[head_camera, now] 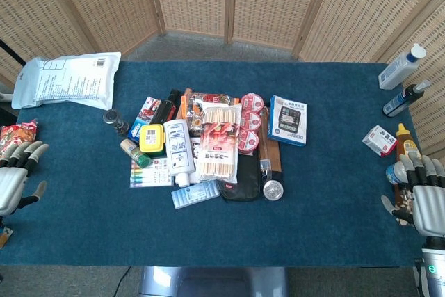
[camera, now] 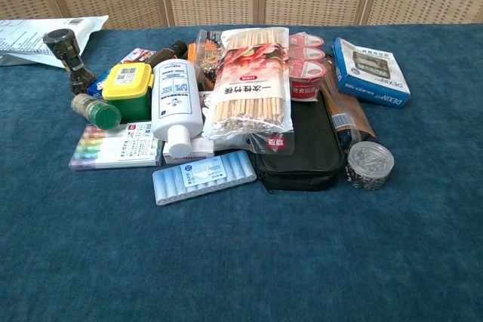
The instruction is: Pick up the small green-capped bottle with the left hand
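Observation:
The small green-capped bottle [head_camera: 135, 152] lies on its side at the left edge of the central pile, cap toward me; in the chest view the bottle [camera: 96, 110] sits just left of a yellow-lidded green box [camera: 128, 90]. My left hand [head_camera: 15, 180] is at the table's left edge, fingers spread and holding nothing, well to the left of the bottle. My right hand [head_camera: 425, 199] hovers open at the right front edge. Neither hand shows in the chest view.
A dark pepper grinder [head_camera: 115, 122] stands behind the bottle, a marker pack [head_camera: 151, 172] lies in front of it and a white bottle [head_camera: 179, 149] to its right. A red snack bag [head_camera: 12, 135] and a white pouch [head_camera: 66, 78] lie at the left.

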Robot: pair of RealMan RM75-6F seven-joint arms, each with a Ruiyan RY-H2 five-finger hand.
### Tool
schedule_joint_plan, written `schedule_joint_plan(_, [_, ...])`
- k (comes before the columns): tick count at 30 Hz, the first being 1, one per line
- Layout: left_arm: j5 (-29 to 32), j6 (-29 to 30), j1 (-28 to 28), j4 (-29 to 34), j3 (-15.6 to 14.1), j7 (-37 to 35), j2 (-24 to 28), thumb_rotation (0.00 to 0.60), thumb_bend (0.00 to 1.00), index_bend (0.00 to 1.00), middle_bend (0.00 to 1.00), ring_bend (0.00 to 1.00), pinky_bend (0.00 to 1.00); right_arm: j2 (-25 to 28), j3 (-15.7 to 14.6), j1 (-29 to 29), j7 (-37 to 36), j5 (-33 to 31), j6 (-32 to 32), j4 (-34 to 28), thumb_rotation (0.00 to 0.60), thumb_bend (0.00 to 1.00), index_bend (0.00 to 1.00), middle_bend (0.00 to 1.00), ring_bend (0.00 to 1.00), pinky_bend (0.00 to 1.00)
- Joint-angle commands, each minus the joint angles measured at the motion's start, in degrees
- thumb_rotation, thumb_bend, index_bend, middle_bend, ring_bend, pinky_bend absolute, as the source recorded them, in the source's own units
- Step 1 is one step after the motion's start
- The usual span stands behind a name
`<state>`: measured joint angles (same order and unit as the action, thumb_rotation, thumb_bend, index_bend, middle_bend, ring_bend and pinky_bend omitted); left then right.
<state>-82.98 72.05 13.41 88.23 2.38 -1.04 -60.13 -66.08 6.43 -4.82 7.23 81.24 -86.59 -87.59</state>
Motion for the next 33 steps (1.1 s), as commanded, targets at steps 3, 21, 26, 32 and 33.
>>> schedule_joint_plan(3, [0.55, -6.42, 5.15, -2.56, 1.13, 1.58, -2.94, 0.600, 0.36, 0.02, 0.13, 0.07, 0.00, 0.82, -0.06, 0.65, 0.03, -0.04, -0.61, -0.88, 0.468, 0.26, 0.00, 0.09, 0.00, 0.00])
schedule_joint_plan(21, [2.31, -15.83, 13.99, -9.22, 2.49, 3.80, -12.79, 0.526, 0.27, 0.00, 0.18, 0.09, 0.00, 2.17, -0.04, 2.46, -0.12, -0.62, -2.01, -2.35, 0.468, 0.26, 0.00, 0.09, 0.00, 0.00])
schedule_joint_plan(26, [2.60, -17.84, 16.05, -11.47, 2.60, 3.48, -15.72, 0.528, 0.27, 0.00, 0.18, 0.09, 0.00, 2.46, 0.06, 2.79, -0.30, -0.81, -2.18, -2.40, 0.469, 0.26, 0.00, 0.09, 0.00, 0.00])
schedule_joint_plan(32, [2.96, -20.48, 18.64, -14.37, 2.77, 2.89, -18.96, 0.529, 0.27, 0.00, 0.18, 0.09, 0.00, 2.85, 0.18, 3.33, -0.59, -1.02, -2.66, -2.63, 0.473, 0.26, 0.00, 0.09, 0.00, 0.00])
schedule_joint_plan(33, [2.99, -20.83, 19.01, -14.86, 2.78, 2.82, -19.46, 0.530, 0.27, 0.00, 0.18, 0.09, 0.00, 2.89, 0.19, 3.42, -0.62, -1.06, -2.72, -2.63, 0.474, 0.26, 0.00, 0.09, 0.00, 0.00])
